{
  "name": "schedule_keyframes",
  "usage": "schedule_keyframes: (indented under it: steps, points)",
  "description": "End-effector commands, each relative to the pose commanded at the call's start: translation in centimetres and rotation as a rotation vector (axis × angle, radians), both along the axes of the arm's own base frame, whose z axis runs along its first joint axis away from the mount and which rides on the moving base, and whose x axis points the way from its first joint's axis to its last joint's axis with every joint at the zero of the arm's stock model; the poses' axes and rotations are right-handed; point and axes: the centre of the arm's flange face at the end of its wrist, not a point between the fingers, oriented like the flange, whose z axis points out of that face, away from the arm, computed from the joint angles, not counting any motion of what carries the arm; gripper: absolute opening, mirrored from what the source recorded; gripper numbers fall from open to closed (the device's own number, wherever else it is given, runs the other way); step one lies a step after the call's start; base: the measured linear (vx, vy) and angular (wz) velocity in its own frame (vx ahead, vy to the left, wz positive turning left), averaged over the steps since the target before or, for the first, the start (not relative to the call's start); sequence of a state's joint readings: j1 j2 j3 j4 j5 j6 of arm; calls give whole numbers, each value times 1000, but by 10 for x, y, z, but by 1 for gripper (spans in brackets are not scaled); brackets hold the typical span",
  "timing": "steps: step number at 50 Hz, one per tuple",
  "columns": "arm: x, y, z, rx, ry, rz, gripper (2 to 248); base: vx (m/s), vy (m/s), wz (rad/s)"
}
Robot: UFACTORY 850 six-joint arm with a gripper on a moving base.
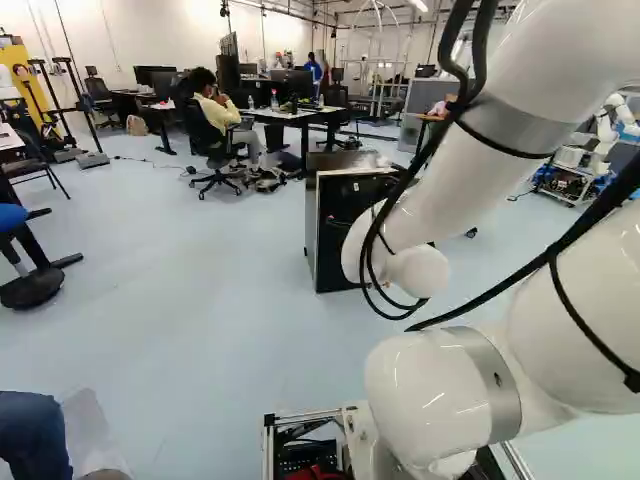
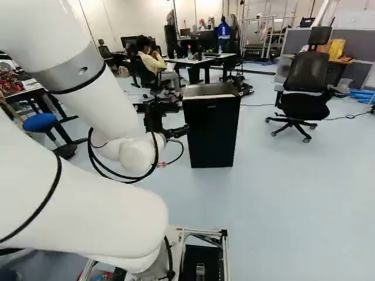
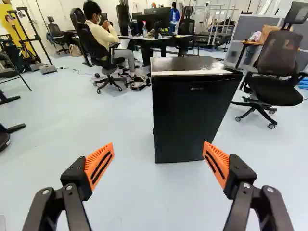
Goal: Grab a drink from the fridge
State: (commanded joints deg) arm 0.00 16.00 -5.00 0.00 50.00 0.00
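Spreading its two fingers wide apart, the gripper [image 2: 181,119] reaches forward, its orange pads [image 3: 99,166] facing each other across a gap. Taking twelve o'clock as straight ahead of it, the fridge [image 3: 192,115] stands upright on the pale floor [image 3: 127,130] just past twelve, apart from both fingers. It is black, with a flat, shiny top and its door closed; what is inside cannot be told. Farther off, near twelve, a desk [image 3: 164,39] holds bottles [image 3: 145,30] and a black monitor [image 3: 148,21]. Toward one o'clock, beyond the fridge, is a black office chair [image 3: 276,60]. The white arm [image 2: 88,88] comes in from ten o'clock in the right base view, and from between one and two in the left base view. There, another robot [image 1: 607,125] stands in the distance near two o'clock, and a blue stool [image 1: 12,216] is at nine.
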Motion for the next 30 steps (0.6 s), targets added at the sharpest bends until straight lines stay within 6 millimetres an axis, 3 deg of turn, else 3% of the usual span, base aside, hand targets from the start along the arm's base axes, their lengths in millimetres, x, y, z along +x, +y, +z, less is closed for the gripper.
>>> schedule_keyframes:
  steps: [30]
  points:
    - [0,0,0,0,0,0,247,79,1,-8]
